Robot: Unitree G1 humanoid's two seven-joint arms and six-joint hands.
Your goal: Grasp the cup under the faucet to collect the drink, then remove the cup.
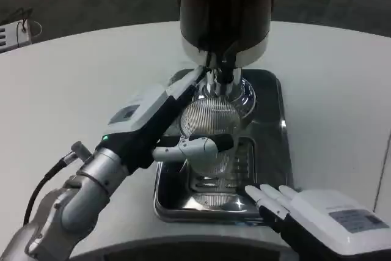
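We see the left hand [174,120] open around the ribbed cup [208,132] under the faucet [221,77] over the tray's [269,151] far end, cup base hidden; right hand [305,209] open at the near edge, wrist cut off

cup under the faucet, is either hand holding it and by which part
The left hand is open around the ribbed clear cup, not holding it, thumb across the front, other fingers behind. The right hand holds nothing, resting at the tray's front edge.

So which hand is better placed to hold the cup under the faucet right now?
The left hand: it is already open around the ribbed cup just below the faucet. The right hand rests at the tray's near edge, holding nothing.
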